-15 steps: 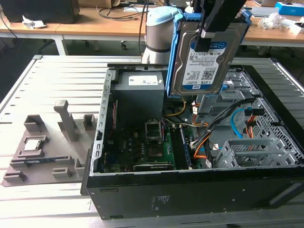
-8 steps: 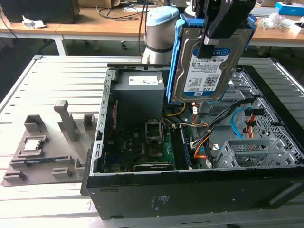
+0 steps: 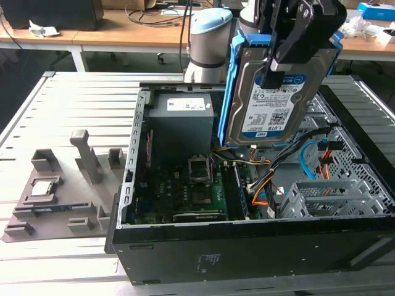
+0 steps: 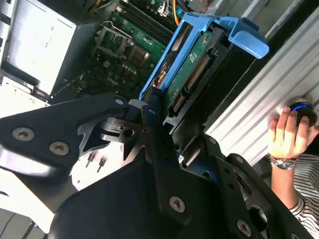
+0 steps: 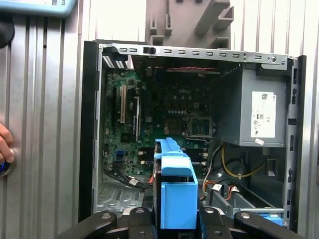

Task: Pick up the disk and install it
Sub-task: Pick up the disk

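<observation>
The disk (image 3: 268,108), a silver hard drive with a white-and-blue label in a blue bracket, hangs upright above the open computer case (image 3: 247,250), over its right half in the exterior view. My gripper (image 3: 281,61) is shut on its upper part, one black finger lying across the label. In the second wrist view the disk (image 4: 192,62) shows its green circuit-board side, with the gripper (image 4: 149,107) clamped on its edge. The first wrist view looks down past the blue bracket of the disk (image 5: 174,191) and the gripper (image 5: 175,220) into the case.
Inside the case are the motherboard (image 3: 185,197), a grey power supply (image 3: 182,120), loose cables (image 3: 308,160) and a grey drive cage (image 3: 327,197). A grey fixture (image 3: 55,200) with a small chip (image 3: 42,187) lies on the exterior view's left. A person's hand (image 4: 286,132) rests beside the table.
</observation>
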Robot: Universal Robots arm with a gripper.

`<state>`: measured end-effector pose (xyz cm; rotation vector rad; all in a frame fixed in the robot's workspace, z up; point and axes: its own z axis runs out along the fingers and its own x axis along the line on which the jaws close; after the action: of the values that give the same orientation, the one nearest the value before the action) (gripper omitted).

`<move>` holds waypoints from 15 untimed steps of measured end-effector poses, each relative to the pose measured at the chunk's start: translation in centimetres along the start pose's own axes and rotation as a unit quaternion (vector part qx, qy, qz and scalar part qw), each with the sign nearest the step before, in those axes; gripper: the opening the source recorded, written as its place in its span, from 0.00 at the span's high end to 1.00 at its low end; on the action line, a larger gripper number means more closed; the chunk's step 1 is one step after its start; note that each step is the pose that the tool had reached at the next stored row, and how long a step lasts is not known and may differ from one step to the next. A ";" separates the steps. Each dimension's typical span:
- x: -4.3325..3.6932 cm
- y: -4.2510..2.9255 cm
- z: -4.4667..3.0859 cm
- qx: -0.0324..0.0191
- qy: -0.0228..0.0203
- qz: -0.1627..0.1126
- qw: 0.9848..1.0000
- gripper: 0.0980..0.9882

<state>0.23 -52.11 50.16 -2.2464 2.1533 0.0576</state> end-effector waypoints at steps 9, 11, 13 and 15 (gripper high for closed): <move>3.94 0.16 0.08 0.000 0.001 0.000 1.000 0.70; 4.55 0.19 0.10 0.000 0.001 0.000 1.000 0.70; 5.10 0.21 0.12 0.000 0.001 0.000 1.000 0.70; 5.72 0.25 0.14 0.000 0.001 0.000 1.000 0.70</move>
<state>0.22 -57.82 49.76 -2.2475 2.1548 0.0549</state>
